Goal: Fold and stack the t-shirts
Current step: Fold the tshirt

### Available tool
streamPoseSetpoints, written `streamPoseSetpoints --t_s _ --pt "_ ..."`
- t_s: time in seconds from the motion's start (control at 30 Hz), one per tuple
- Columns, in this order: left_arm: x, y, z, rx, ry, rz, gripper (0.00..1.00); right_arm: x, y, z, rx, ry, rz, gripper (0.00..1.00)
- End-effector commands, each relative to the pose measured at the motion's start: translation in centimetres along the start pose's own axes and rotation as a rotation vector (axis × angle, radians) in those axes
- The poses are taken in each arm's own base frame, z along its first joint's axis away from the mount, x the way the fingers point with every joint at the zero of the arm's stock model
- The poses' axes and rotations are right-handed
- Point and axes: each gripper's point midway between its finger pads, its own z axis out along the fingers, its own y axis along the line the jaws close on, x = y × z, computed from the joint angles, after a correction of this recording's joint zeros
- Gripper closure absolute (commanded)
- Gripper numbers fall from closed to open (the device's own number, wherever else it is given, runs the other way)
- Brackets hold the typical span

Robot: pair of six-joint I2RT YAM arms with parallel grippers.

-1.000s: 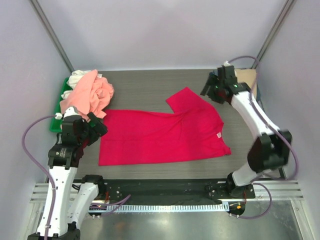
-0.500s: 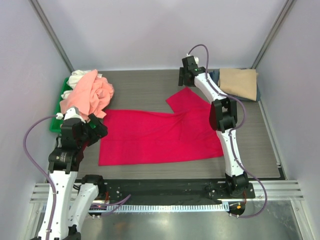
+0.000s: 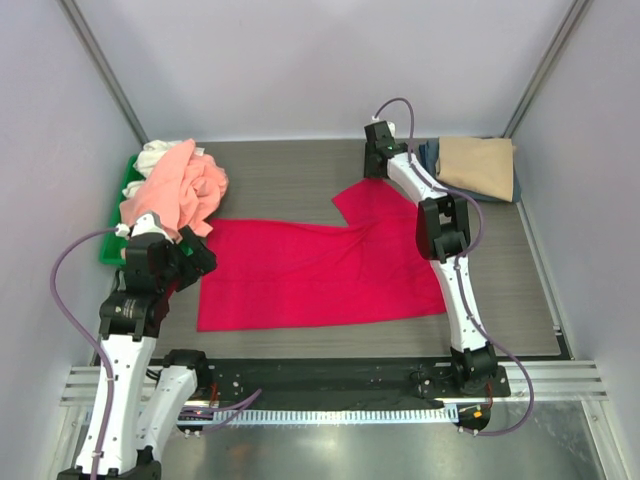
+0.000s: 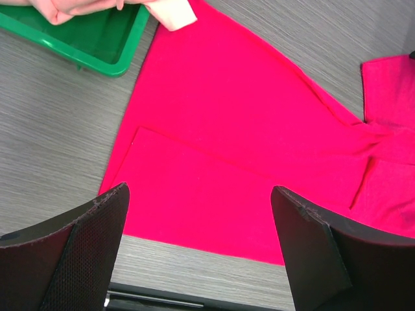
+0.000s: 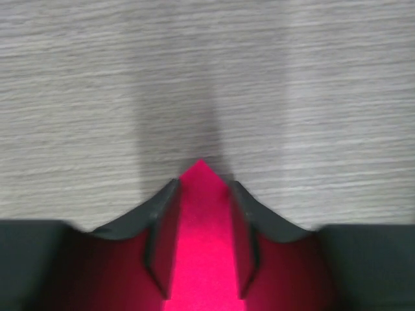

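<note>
A crimson t-shirt (image 3: 300, 275) lies flat at the centre of the grey table (image 3: 280, 170), its long axis running left to right: the hem is at the left, the shoulders at the right, and one sleeve points toward the upper centre. The right gripper (image 3: 378, 165) stands at that sleeve's tip. In the wrist view its jaws are half-spread on either side of the red corner, with no pinch to be seen. The right arm crosses the shirt's neck area and hides it. The left gripper (image 3: 185, 262), spread wide, hangs by the upper half of the hem. At upper left, salmon-pink and white shirts (image 3: 180, 185) bury most of a green tray (image 3: 128, 182). At upper right, a folded tan shirt (image 3: 478, 165) covers nearly all of a navy shirt (image 3: 427, 155).
</note>
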Motion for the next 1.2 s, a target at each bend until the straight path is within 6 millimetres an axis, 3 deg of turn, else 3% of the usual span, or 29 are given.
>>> streamPoseSetpoints --t_s 0.0,0.03,0.17,0.3,0.4,0.43,0.57,0.63,0.7,0.73,0.77,0.83,0.87,0.9,0.97,1.0,1.1,1.17 --pt "-0.8 -0.3 0.1 0.014 -0.03 0.014 0.1 2.8 0.6 -0.4 -0.051 0.079 -0.005 0.62" --pt "-0.8 -0.2 0.1 0.009 -0.029 0.013 0.1 3.6 0.6 -0.2 -0.049 0.09 -0.002 0.75" --pt "-0.7 -0.1 0.3 0.004 -0.022 0.012 0.1 4.1 0.4 0.1 -0.065 0.102 0.018 0.99" --pt "-0.3 -0.3 1.3 0.005 0.009 0.02 0.14 1.7 0.1 -0.5 -0.133 0.073 0.089 0.99" --pt "0.2 -0.9 2.6 0.012 0.078 0.028 0.17 -1.9 -1.6 -3.0 -0.085 -0.016 0.088 0.99" --pt "-0.3 -1.3 2.8 0.014 0.074 0.025 0.19 -3.6 -2.0 -4.7 -0.076 -0.057 0.088 0.99" --pt "-1.7 -2.6 4.9 0.003 0.102 0.004 0.22 -6.4 -4.4 -8.1 -0.013 -0.13 0.081 0.99" --pt "-2.0 -3.4 6.6 -0.016 0.144 0.007 0.22 -6.8 -5.3 -9.0 0.005 -0.142 0.084 0.99" --pt "-3.7 -4.9 7.3 -0.01 0.134 0.021 0.22 -7.2 -5.7 -10.1 0.004 -0.152 0.081 0.99" --pt "-3.2 -4.5 9.3 -0.066 0.179 0.039 0.23 -6.9 -5.9 -10.3 0.009 -0.148 0.074 0.99" --pt "-4.9 -5.4 9.6 -0.066 0.15 0.048 0.23 -6.9 -6.1 -10.5 0.017 -0.15 0.071 0.99" --pt "-5.3 -5.6 11.2 -0.111 0.167 0.078 0.25 -7.1 -7.3 -11.5 0.055 -0.161 0.084 0.99" --pt "-4.5 -5.3 13.2 -0.144 0.22 0.093 0.25 -7.1 -7.8 -11.8 0.059 -0.161 0.092 0.99" --pt "-5.6 -6.3 13.7 -0.135 0.21 0.097 0.26 -7.4 -8.2 -12.4 0.056 -0.17 0.104 0.99" --pt "-4.4 -6.1 16.1 -0.177 0.282 0.114 0.27 -7.1 -9.2 -12.3 0.048 -0.157 0.129 0.99" --pt "-5.4 -6.9 16.7 -0.167 0.267 0.114 0.28 -7.3 -9.4 -12.5 0.039 -0.162 0.136 0.99" --pt "-4.5 -6.9 19.4 -0.217 0.325 0.123 0.29 -7.3 -10.0 -12.4 0.037 -0.158 0.138 0.99" --pt "-5.3 -7.8 20.3 -0.215 0.318 0.128 0.3 -7.2 -10.7 -12.2 0.057 -0.156 0.14 0.99"
